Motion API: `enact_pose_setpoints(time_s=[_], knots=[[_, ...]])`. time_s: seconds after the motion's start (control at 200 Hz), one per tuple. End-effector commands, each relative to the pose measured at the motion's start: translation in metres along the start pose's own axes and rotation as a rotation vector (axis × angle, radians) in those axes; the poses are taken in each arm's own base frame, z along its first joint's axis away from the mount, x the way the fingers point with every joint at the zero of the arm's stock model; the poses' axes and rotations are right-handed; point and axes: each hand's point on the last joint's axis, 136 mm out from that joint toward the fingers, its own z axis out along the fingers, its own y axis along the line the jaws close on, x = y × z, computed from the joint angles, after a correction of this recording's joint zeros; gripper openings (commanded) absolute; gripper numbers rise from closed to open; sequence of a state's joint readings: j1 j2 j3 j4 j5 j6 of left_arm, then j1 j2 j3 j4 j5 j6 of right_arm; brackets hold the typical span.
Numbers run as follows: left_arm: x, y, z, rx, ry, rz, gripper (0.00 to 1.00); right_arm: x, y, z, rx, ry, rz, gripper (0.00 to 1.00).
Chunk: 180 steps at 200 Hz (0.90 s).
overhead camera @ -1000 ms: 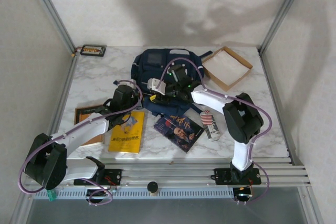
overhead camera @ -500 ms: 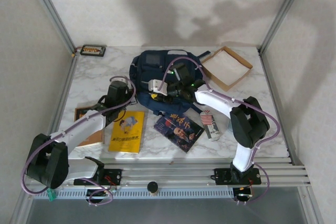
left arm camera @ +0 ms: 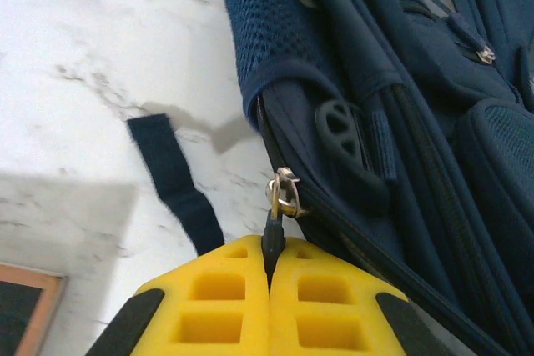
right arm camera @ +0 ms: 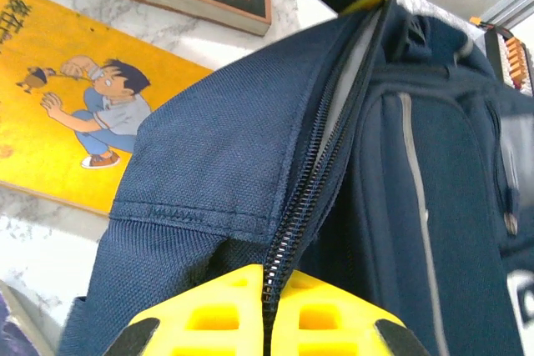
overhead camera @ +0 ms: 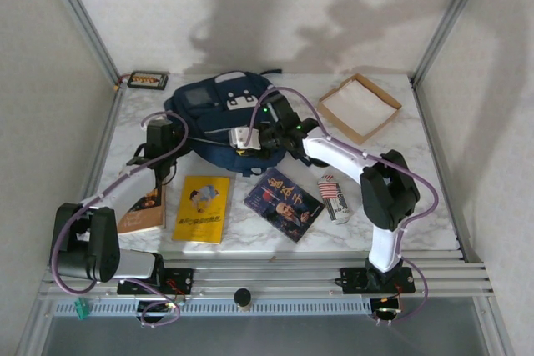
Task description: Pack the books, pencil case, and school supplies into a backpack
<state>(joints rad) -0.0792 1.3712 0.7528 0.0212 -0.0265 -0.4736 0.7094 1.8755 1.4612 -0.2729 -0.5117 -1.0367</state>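
At far-centre of the white marbled surface (overhead camera: 425,147), w/ both arms reaching onto it, lies a navy backpack (overhead camera: 219,114), front side up, grey patch & pale stripe showing.

The left gripper (left arm camera: 269,249) is at the bag's left side. Its yellow jaws are pressed together, pinching the dark zip pull (left arm camera: 271,235), which hangs from a metal slider (left arm camera: 284,193). A loose navy strap end (left arm camera: 177,181) lies flat on the marble just beside it.

The right gripper (right arm camera: 267,288) is at the bag's near side. Its jaws are pressed together, pinching backpack fabric right on the line of zip teeth (right arm camera: 321,164). The zip looks parted further along.

3 books lie flat toward the near edge, apart from the bag:
- brown book (overhead camera: 143,210) nr the left edge
- yellow book (overhead camera: 201,208) w/ cartoon boy, just right of the brown one
- dark blue book (overhead camera: 284,203) w/ pictured people, nr the centre, tilted

A red-&-white striped cylinder (overhead camera: 334,198) lies just right of the blue book; can't tell what it is. A shallow cardboard tray (overhead camera: 360,107) sits at the far-right corner. A small dark item w/ orange parts (overhead camera: 148,80) sits at the far-left corner.
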Motion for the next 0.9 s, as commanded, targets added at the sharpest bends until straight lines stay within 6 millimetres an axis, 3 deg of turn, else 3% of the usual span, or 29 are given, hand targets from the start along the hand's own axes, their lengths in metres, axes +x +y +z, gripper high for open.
enact_pose_setpoints(time_s=[0.0, 0.255, 0.33, 0.376, 0.431, 0.501, 0.571, 0.611, 0.761, 0.811, 0.896], knots=[[-0.030, 0.035, 0.010, -0.145, -0.120, -0.067, 0.00, 0.033, -0.007, -0.008, 0.002, 0.103, 0.028, 0.00], [-0.027, -0.004, 0.056, -0.014, -0.026, -0.032, 0.00, 0.037, -0.005, 0.007, 0.046, 0.109, 0.048, 0.00], [-0.022, -0.006, 0.059, -0.014, 0.002, -0.013, 0.00, 0.042, -0.006, 0.010, 0.067, 0.116, 0.070, 0.00], [-0.020, -0.006, 0.056, -0.008, 0.000, -0.016, 0.00, 0.032, -0.006, 0.014, 0.068, 0.098, 0.107, 0.19], [-0.018, -0.007, 0.052, 0.001, 0.010, -0.014, 0.00, 0.024, -0.006, 0.018, 0.056, 0.093, 0.145, 0.26], [-0.013, -0.008, 0.047, 0.007, 0.041, -0.018, 0.25, 0.016, -0.016, 0.018, 0.105, 0.089, 0.220, 0.44], [-0.008, -0.008, 0.036, 0.028, 0.061, -0.032, 0.47, 0.008, -0.031, 0.008, 0.172, 0.078, 0.340, 0.50], [-0.006, -0.008, 0.028, 0.036, 0.063, -0.047, 0.53, 0.005, -0.035, -0.001, 0.202, 0.069, 0.405, 0.51], [0.004, -0.015, -0.010, 0.101, 0.081, -0.129, 0.61, 0.000, -0.019, -0.046, 0.224, 0.020, 0.673, 0.54], [0.013, -0.023, -0.024, 0.135, 0.101, -0.152, 0.62, 0.014, -0.011, -0.067, 0.232, 0.011, 0.800, 0.57], [0.043, -0.044, -0.046, 0.210, 0.158, -0.186, 0.65, 0.032, 0.013, -0.085, 0.235, 0.007, 1.022, 0.63]])
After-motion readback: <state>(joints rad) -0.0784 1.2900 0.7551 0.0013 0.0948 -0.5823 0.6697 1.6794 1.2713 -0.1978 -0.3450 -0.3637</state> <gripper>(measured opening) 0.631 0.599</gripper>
